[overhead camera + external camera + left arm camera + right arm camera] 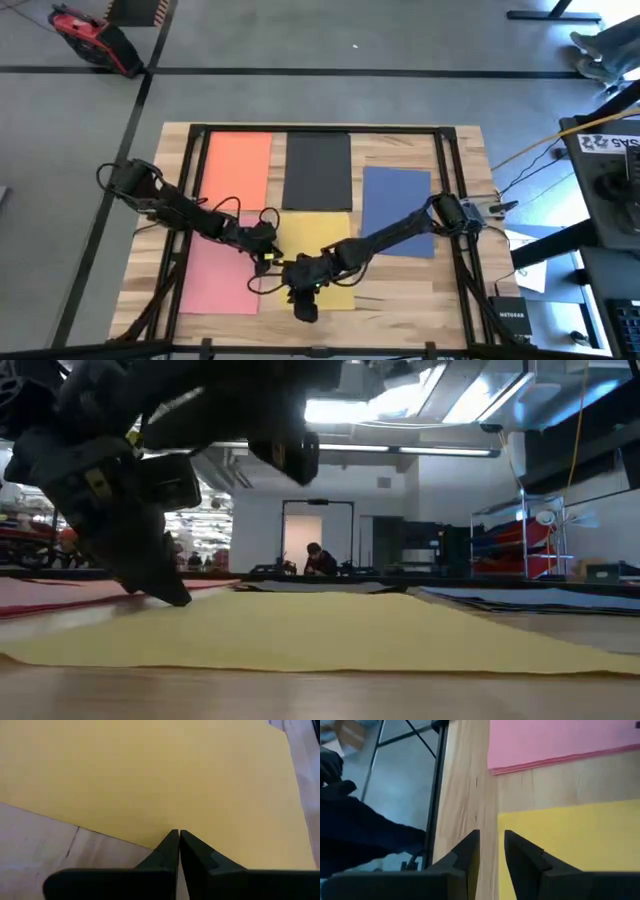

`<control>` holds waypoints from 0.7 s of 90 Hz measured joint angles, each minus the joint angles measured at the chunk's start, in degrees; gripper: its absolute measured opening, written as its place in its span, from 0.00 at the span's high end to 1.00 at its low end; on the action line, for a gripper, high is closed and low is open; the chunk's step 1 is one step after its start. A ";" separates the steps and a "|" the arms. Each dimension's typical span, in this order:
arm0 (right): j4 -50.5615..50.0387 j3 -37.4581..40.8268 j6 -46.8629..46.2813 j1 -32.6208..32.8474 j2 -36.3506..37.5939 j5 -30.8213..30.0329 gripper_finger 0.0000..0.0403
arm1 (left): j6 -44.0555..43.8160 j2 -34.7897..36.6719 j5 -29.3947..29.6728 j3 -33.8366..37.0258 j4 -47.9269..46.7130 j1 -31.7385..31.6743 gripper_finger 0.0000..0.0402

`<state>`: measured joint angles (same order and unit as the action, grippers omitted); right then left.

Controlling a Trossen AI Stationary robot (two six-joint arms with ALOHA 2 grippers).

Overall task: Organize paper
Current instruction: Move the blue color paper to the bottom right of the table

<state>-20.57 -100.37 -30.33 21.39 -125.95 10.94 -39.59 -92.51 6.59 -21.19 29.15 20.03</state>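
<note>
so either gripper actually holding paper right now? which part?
Cannot tell for sure. Left gripper is shut at the yellow sheet's edge; a pinch isn't visible. Right gripper is open over bare table, holding nothing.

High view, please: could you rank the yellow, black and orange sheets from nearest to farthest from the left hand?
Measured from the left hand:
1. Yellow sheet, right beside it, at the table's near middle.
2. Orange sheet, far left; close to the black, but slightly nearer.
3. Black sheet, beyond the yellow, far middle.

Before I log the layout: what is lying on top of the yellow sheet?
Both grippers meet over the yellow sheet: the left gripper, shut, tips at its edge, and the right gripper, slightly open. No other paper shows on it; beneath the arms is hidden.
</note>
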 joint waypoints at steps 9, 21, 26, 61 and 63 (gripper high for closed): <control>-8.36 -4.33 1.95 0.07 0.00 0.99 0.81 | -0.77 2.32 -0.85 -0.65 -1.45 1.05 1.00; -22.38 -9.12 6.83 0.87 0.11 -1.67 0.85 | -1.42 6.42 -0.95 -1.98 -0.89 1.78 1.00; -27.33 -9.65 8.05 0.79 0.11 -2.81 0.88 | -2.02 8.07 -0.80 -2.04 -0.62 1.63 1.00; -38.40 1.08 -2.44 -0.51 8.34 -12.11 1.00 | -2.47 19.16 -5.22 -2.01 -0.15 -1.79 1.00; -38.25 2.43 -4.84 -0.48 9.68 -12.56 1.00 | -2.68 19.93 -5.56 -2.01 -0.19 -2.01 1.00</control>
<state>-58.82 -97.94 -35.17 20.91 -116.27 -1.62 -42.27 -72.58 1.03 -23.20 28.95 18.02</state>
